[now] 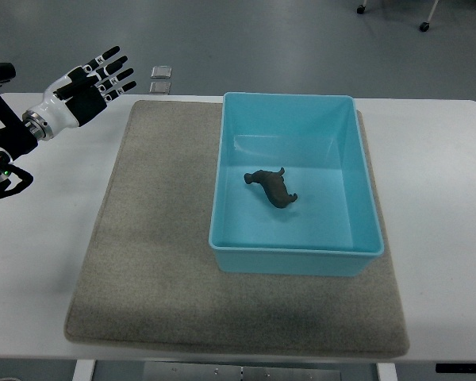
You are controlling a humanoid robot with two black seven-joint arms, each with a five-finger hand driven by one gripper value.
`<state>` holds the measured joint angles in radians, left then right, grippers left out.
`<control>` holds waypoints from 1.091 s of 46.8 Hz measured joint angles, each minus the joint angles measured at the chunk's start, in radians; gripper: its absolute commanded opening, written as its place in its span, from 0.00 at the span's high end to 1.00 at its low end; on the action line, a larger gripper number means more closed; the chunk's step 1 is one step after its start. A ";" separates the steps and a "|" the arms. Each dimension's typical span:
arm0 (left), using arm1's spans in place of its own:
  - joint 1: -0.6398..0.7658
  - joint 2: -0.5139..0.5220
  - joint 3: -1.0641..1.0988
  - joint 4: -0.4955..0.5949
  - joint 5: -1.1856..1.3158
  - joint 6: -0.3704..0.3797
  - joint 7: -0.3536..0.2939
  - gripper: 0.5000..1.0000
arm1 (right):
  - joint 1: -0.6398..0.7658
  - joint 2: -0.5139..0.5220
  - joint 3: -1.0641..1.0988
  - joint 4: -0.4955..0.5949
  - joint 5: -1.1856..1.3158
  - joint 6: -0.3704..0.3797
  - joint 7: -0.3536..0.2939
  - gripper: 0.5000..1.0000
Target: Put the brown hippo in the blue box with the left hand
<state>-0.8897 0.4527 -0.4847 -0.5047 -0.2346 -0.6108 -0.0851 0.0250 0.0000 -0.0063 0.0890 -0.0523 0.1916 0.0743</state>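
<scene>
1. While the brown hippo [271, 188] lies on the floor of the blue box [365, 214], the robot's left hand [86, 86] hangs in the air at the upper left, well apart from both.
2. The toy sits a little left of the box's middle, lying at a slant across the pale blue bottom (which way it faces is too small to tell), touching none of the walls.
3. The left hand holds nothing: its black-and-white fingers [115, 73] are spread and stretched out, pointing toward the upper right, past the far left corner of the grey mat [151, 254].
4. The arm behind it comes in from the picture's left edge, a white wrist leading to dark joints and cabling, with a small green light showing near the edge.
5. The box rests on the right half of the mat, its right rim about level with the mat's right edge, and the mat itself lies on a white table [440, 206].
6. Beyond the table's far edge, two small pale squares [161, 78] lie on the grey floor.
</scene>
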 measured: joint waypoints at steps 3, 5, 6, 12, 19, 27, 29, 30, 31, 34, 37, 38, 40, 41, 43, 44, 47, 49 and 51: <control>0.000 -0.001 0.000 0.000 0.000 0.000 0.000 0.00 | -0.001 0.000 -0.001 0.000 0.000 -0.001 0.004 0.13; 0.000 -0.002 0.000 0.000 0.000 0.000 -0.001 0.00 | -0.002 0.000 -0.001 -0.001 0.000 -0.001 0.007 0.13; 0.000 -0.003 0.000 0.000 0.000 0.000 -0.001 0.00 | -0.002 0.000 -0.001 -0.001 0.000 -0.001 0.008 0.13; -0.002 -0.006 0.000 0.000 0.000 0.000 -0.001 0.00 | -0.001 0.000 -0.004 -0.001 -0.002 -0.001 0.009 0.13; -0.003 -0.008 0.000 0.000 0.001 0.000 -0.001 0.00 | -0.002 0.000 -0.003 -0.001 -0.007 0.000 0.009 0.13; -0.003 -0.008 0.000 0.000 0.003 0.000 -0.001 0.00 | -0.001 0.000 -0.002 -0.002 0.000 -0.001 0.005 0.13; -0.003 -0.008 0.000 0.000 0.003 0.000 -0.001 0.00 | -0.001 0.000 -0.002 -0.003 0.000 -0.001 0.004 0.13; -0.003 -0.008 0.000 0.000 0.003 0.000 -0.001 0.00 | -0.001 0.000 -0.001 -0.003 0.000 -0.002 0.004 0.13; -0.003 -0.008 0.000 0.000 0.004 0.000 -0.001 0.00 | -0.001 0.000 -0.001 -0.003 0.000 -0.002 0.004 0.13; -0.003 -0.008 0.001 0.000 0.004 0.000 -0.001 0.00 | -0.001 0.000 -0.002 -0.003 0.000 -0.001 0.004 0.13; -0.003 -0.009 0.003 0.000 0.005 0.000 -0.001 0.00 | -0.001 0.000 -0.001 -0.003 0.000 -0.002 0.004 0.13; -0.003 -0.009 0.003 0.000 0.005 0.000 -0.001 0.00 | -0.001 0.000 -0.001 -0.003 0.000 -0.001 0.004 0.13; -0.002 -0.009 0.003 0.000 0.006 0.000 -0.001 0.00 | -0.001 0.000 -0.001 -0.003 0.000 -0.001 0.004 0.13; -0.002 -0.009 0.003 0.001 0.006 0.000 -0.001 0.00 | 0.000 0.000 -0.001 -0.003 0.000 -0.001 0.004 0.13; -0.002 -0.009 0.003 0.001 0.006 0.000 -0.001 0.00 | 0.000 0.000 -0.001 -0.003 0.000 -0.001 0.004 0.13; -0.002 -0.009 0.003 0.001 0.006 0.000 -0.001 0.00 | 0.000 0.000 -0.001 -0.003 0.000 -0.001 0.004 0.13; -0.002 -0.009 0.003 0.001 0.006 0.000 -0.001 0.00 | 0.000 0.000 -0.001 -0.003 0.000 -0.001 0.004 0.13; -0.002 -0.009 0.003 0.002 0.006 0.000 -0.001 0.00 | 0.000 0.000 -0.001 -0.003 0.000 -0.001 0.004 0.13; -0.002 -0.009 0.001 0.002 0.006 0.000 -0.001 0.00 | 0.000 0.000 -0.001 -0.003 0.000 -0.001 0.004 0.13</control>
<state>-0.8917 0.4433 -0.4838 -0.5031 -0.2288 -0.6110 -0.0860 0.0246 0.0000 -0.0077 0.0860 -0.0521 0.1901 0.0782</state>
